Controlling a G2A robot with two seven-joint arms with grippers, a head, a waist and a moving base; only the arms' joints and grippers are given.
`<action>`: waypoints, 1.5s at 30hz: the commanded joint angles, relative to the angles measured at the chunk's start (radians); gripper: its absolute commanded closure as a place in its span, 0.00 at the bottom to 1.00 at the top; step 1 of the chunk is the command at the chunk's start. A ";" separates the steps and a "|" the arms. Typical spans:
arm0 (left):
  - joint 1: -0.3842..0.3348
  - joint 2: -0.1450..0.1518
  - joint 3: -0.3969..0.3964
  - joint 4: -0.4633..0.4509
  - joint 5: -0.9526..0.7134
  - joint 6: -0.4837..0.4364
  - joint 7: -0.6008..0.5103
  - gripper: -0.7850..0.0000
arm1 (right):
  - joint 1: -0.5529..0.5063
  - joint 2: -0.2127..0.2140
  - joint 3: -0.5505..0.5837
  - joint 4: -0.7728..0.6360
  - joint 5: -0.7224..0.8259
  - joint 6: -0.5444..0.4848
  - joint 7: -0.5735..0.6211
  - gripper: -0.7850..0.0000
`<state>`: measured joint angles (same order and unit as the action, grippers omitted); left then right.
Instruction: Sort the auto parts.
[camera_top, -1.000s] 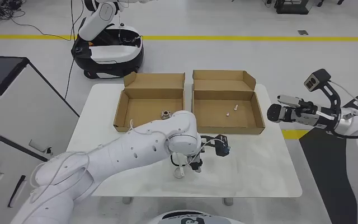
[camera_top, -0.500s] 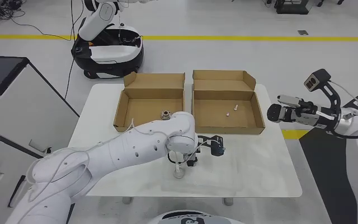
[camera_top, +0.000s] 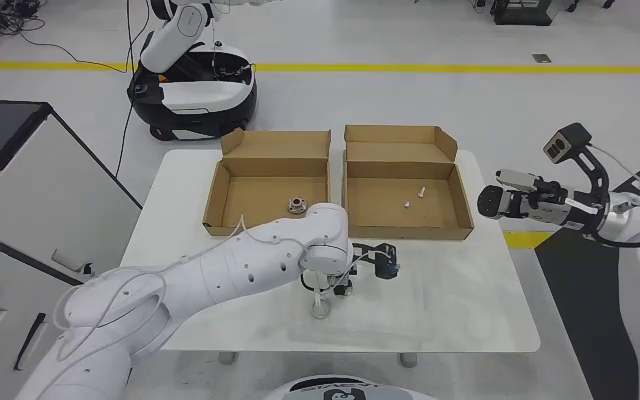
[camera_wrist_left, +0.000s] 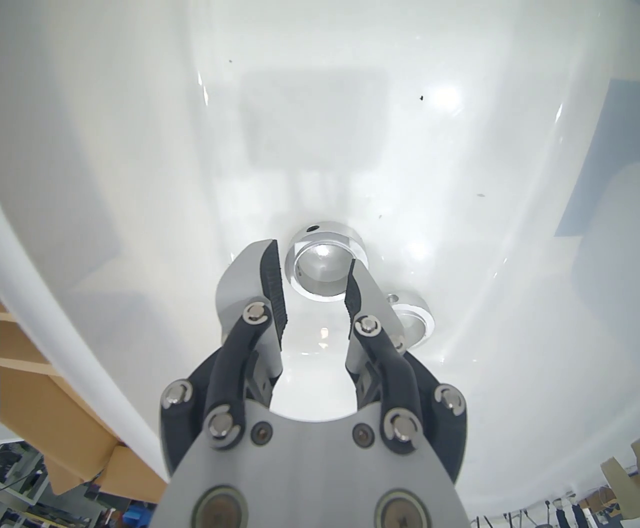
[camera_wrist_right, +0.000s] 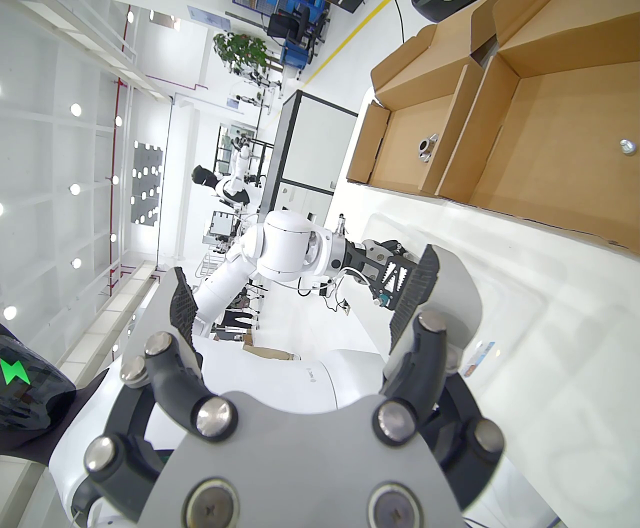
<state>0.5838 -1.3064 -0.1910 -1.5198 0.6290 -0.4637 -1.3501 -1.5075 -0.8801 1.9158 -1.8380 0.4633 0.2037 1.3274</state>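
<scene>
Left arm has edged toward 9 o'clock | left jaws partly closed, above metal ring (camera_wrist_left: 324, 267) lying flat, bore up, on tabletop (camera_top: 460, 300) toward 6 o'clock | second ring (camera_wrist_left: 412, 320) just beside | right jaws released, off 3 o'clock, farther arm

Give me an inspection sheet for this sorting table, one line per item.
Surface: white table, glossy, few dark specks.
Job's things: one metal ring and a second ring close together on the table; flanged part in the left box; two small bolts in the right box.
Clutter: nothing seen.
Grippers: left gripper part open, fingers above the metal ring; right gripper open, empty, at the table's right edge.
Cables: thin white cable looped at the left wrist.
Surroundings: another robot's base beyond the table; yellow floor line.
</scene>
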 joint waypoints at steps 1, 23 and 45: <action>0.001 -0.002 0.000 0.007 0.005 -0.003 -0.003 0.56 | 0.000 0.000 0.000 0.000 0.000 0.000 0.000 0.00; -0.001 -0.005 0.008 0.015 -0.029 0.001 -0.007 0.58 | 0.000 0.000 0.000 0.000 0.000 0.000 0.000 0.00; 0.011 -0.010 0.021 0.052 -0.023 -0.017 0.011 0.91 | 0.000 0.000 0.000 0.000 0.000 0.000 0.000 0.00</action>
<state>0.5942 -1.3162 -0.1700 -1.4685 0.6052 -0.4797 -1.3403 -1.5075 -0.8801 1.9158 -1.8380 0.4633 0.2037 1.3274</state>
